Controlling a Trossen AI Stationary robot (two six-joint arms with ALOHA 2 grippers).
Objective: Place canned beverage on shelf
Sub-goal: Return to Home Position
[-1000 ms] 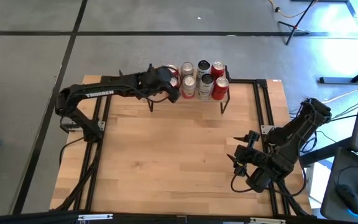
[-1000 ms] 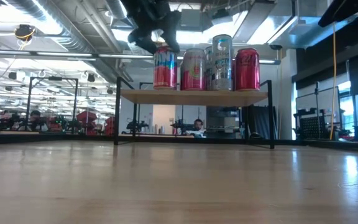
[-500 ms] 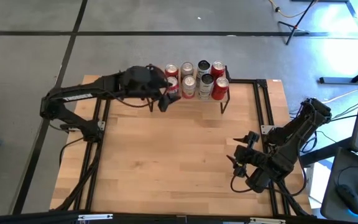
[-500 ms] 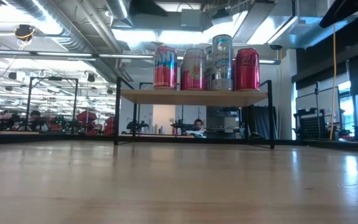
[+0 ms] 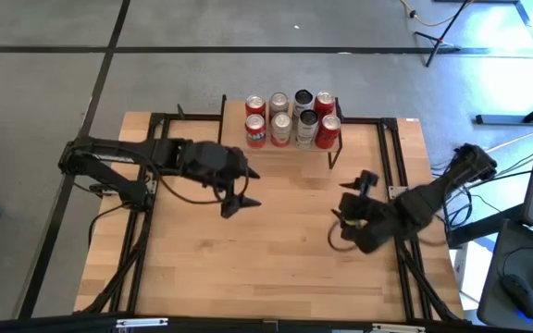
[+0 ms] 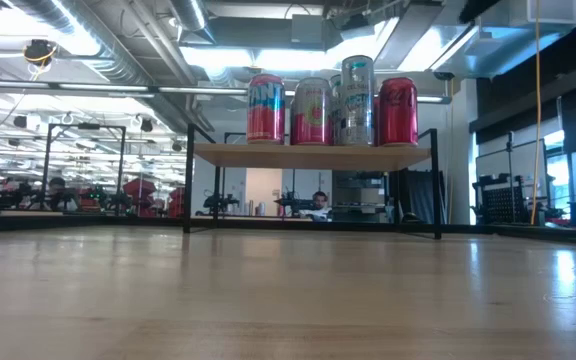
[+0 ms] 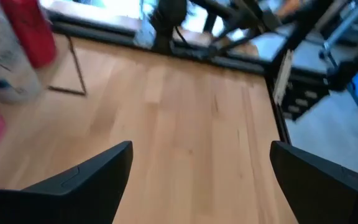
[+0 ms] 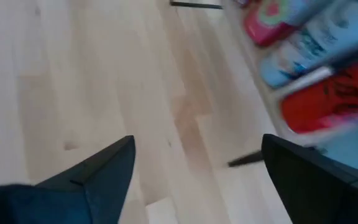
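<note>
Now left end effector (image 5: 244, 192) outstretched, splayed.

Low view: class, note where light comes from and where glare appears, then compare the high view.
Low view: ceiling lights glare above and behind the cans; the table shines at its right. High view: even light, one bright patch on the floor.

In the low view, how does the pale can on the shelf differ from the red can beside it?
The pale can is silver-white with blue print; the red can is red with dark lettering. The pale can stands taller than the red can. The red can ends the row; the pale can does not. Both stand upright on the shelf.
</note>
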